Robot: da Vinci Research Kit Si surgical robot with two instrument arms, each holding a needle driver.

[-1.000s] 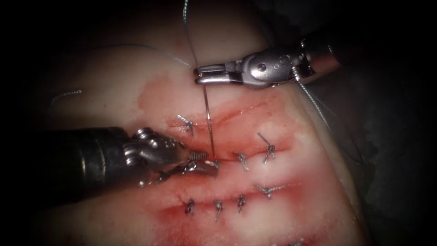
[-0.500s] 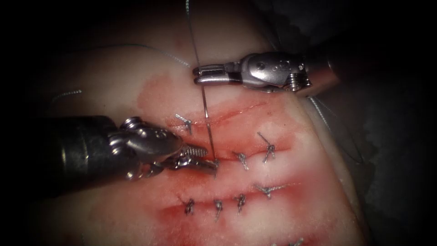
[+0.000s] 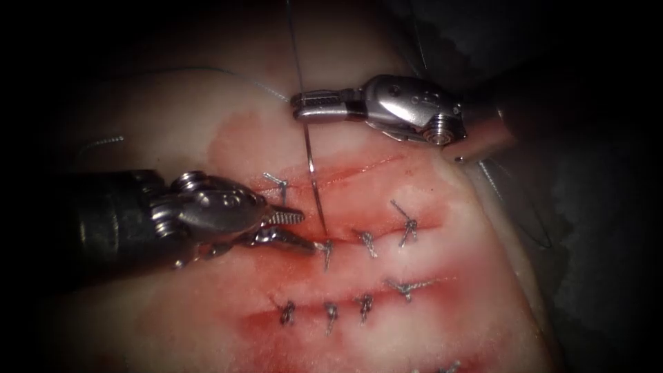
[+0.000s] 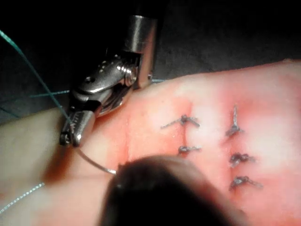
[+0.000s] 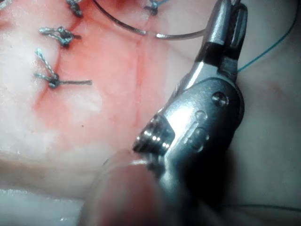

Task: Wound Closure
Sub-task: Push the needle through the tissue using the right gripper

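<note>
The tissue (image 3: pixel 173 131) bears several short cuts closed with knotted stitches (image 3: pixel 366 242). My right tool (image 3: pixel 298 105) is shut on the upper end of the curved needle (image 3: pixel 314 179), above the cuts. The needle runs down to the middle cut, its lower end meeting the tissue beside a knot (image 3: pixel 326 252); I cannot tell how deep it sits. My left tool (image 3: pixel 307 231) stands open just left of that end, holding nothing. The left wrist view shows the right tool (image 4: pixel 70 137) gripping the needle (image 4: pixel 94 162). The right wrist view shows the right tool (image 5: pixel 228 19) and the needle (image 5: pixel 155 34).
Thread (image 3: pixel 293 48) rises from the right jaws out of the picture, and another strand (image 3: pixel 207 69) lies across the far tissue. Red fluid (image 3: pixel 290 276) stains the tissue around the stitches. The tissue's edge (image 3: pixel 511 228) drops off at the right.
The left tool has drawn back to the left and its jaws have spread, coming off the needle's lower end. The right tool has rolled and lifted a little with the needle.
</note>
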